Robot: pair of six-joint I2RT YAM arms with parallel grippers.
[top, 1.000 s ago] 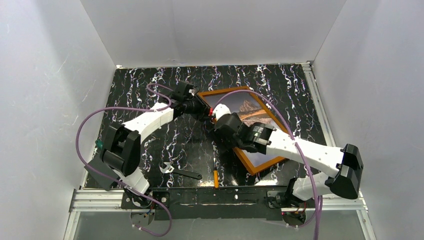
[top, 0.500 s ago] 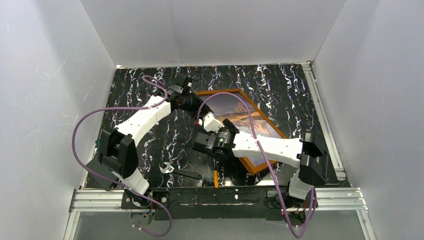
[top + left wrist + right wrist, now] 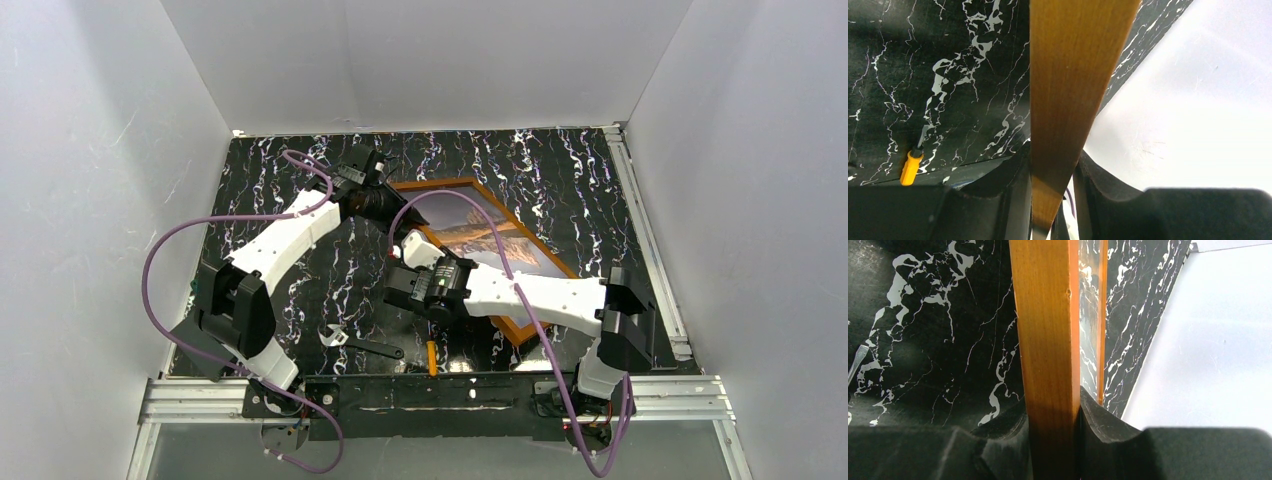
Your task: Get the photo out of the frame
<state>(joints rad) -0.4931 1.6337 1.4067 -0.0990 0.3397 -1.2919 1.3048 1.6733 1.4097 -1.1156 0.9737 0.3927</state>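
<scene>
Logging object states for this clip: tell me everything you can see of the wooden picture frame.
The frame is a thin rectangular border of orange-brown, grained wood, set diagonally right of centre on the table, with the mountain photo inside it. Both grippers clamp its long left rail: the left gripper at its far corner, the right gripper further along the same rail, nearer the bases. That side looks lifted off the table.

White walls (image 3: 430,60), black marbled tabletop (image 3: 572,172)
</scene>
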